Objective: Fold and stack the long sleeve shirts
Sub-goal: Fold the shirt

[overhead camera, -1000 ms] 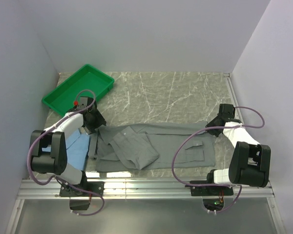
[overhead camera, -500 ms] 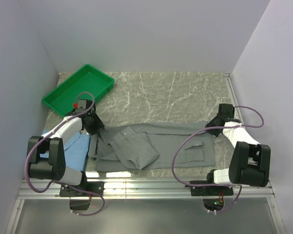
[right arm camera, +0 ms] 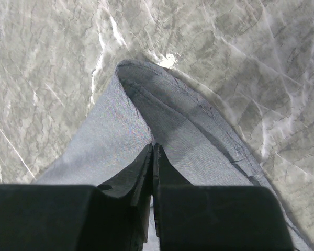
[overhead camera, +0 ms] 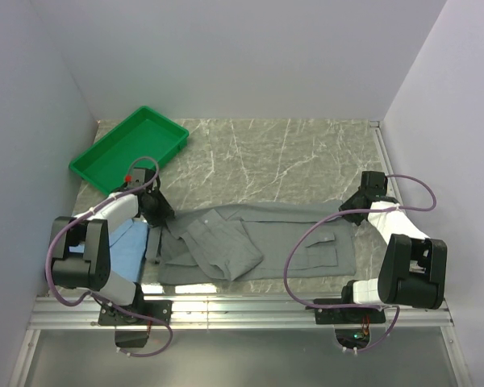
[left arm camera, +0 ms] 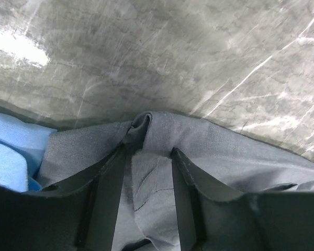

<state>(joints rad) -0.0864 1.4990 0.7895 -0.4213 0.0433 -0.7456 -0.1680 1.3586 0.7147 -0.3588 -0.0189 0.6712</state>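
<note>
At the far left of the counter [overhead camera: 290, 161], the overhead camera showed a green tray [overhead camera: 129, 149] set at an angle near the back corner. Only that view took it in. Just nearer, the light blue shirt [overhead camera: 129, 246] lay beside the left arm, its right edge tucked under the grey shirt [overhead camera: 266, 242]. From above the left jaws were only a dark shape at the grey shirt's far left corner, and their setting could not be read.

The left wrist camera showed them closer. The two fingers [left arm camera: 112, 178] stood partly apart astride a raised pucker of grey cloth, with a strip of blue at the left edge. Whether the left jaws were pinching that cloth I cannot tell.

The grey shirt was spread lengthwise across the near middle of the counter. A sleeve was folded over its left half and the chest pocket [overhead camera: 323, 251] faced up toward the right. That layout showed only in the overhead view.

At the shirt's far right corner the overhead view again gave only the arm's dark end over the cloth. The right wrist camera showed the right jaws closed tight together on the grey shirt. The fabric rose from them in a narrow tented fold, with bare marbled counter on both sides.
</note>
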